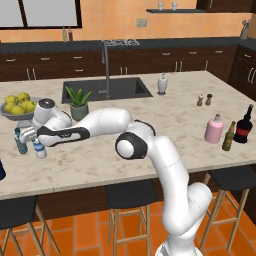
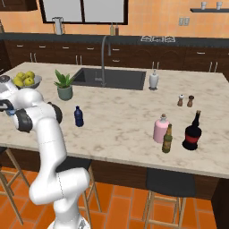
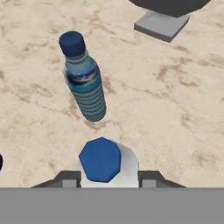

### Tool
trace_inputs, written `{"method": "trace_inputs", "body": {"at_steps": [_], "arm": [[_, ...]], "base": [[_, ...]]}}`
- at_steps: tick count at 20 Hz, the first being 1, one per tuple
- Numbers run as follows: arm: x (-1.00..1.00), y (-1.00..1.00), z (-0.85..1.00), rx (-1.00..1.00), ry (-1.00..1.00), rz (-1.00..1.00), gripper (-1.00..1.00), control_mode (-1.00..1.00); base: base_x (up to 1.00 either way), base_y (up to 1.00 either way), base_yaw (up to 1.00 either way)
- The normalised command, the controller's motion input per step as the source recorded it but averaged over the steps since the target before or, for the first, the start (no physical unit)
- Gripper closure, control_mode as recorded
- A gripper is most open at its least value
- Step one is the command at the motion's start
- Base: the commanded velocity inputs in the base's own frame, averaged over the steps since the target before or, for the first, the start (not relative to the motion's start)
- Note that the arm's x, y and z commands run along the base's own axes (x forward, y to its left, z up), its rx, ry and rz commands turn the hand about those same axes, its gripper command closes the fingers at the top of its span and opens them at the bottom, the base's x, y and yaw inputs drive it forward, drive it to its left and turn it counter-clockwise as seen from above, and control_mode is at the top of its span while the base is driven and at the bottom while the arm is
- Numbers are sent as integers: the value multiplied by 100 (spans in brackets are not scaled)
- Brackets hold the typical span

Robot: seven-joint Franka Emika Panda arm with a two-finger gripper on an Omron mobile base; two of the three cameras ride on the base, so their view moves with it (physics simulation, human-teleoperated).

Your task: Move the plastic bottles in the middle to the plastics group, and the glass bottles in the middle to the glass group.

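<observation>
hand (image 3: 105, 177): straddles clear plastic bottle (image 3: 104, 162), apparently gripping it, beside teal water bottle (image 3: 85, 81).
olive glass bottle (image 2: 167, 139): done, beside pink bottle (image 2: 160, 129).
navy bottle (image 2: 78, 116): left mid-surface (image 2: 125, 120), 9 o'clock.

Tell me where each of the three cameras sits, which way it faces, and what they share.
Left base view: behind the arm's left, looking forward and down over the island counter; the white arm crosses leftward.
Right base view: behind its right, same island; the arm rises at left.
Hand view: on the hand, looking down past the fingers at a blue-capped bottle between them, beside a teal water bottle.
Both base views share the pink bottle, sink and potted plant.
</observation>
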Motion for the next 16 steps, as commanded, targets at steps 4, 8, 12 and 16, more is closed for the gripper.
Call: {"method": "trace_inputs", "body": {"at_steps": [4, 8, 12, 16], "arm": [[0, -2, -24, 5, -5, 0, 100, -100], [0, -6, -3, 3, 0, 0, 100, -100], [1, -4, 0, 0, 0, -1, 100, -100], [0, -14, -10, 3, 0, -2, 100, -100]], "base": [[0, 0, 0], [0, 0, 0], [0, 0, 0], [0, 0, 0]]}}
